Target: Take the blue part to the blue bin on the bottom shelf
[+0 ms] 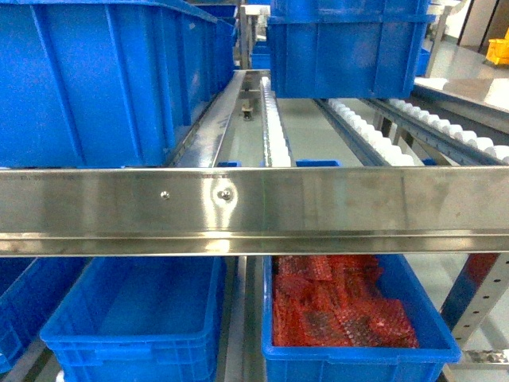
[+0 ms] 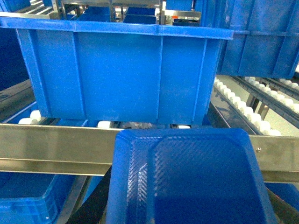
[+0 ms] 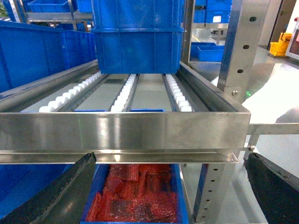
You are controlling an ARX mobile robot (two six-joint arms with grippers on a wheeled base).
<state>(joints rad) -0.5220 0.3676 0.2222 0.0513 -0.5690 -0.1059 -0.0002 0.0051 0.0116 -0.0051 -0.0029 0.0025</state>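
The blue part (image 2: 187, 177), a blue plastic piece with a ribbed sheen, fills the lower middle of the left wrist view. My left gripper (image 2: 187, 207) is shut on it, and only dark slivers of its fingers (image 2: 91, 205) show beside it. It hangs in front of the steel front rail (image 2: 51, 144) of the roller tier. The blue bin (image 1: 135, 318), plain blue inside, sits on the bottom shelf (image 1: 238, 318) at lower left in the head view. My right gripper (image 3: 168, 196) is open and holds nothing. Neither gripper appears in the head view.
A like crate with red bubble wrap (image 1: 342, 310) stands to the right of the blue bin. Blue crates (image 1: 87, 79) (image 1: 350, 48) sit on the roller tier above. A perforated post (image 3: 236, 42) stands at the rack's right corner, with open floor (image 3: 275, 93) beyond it.
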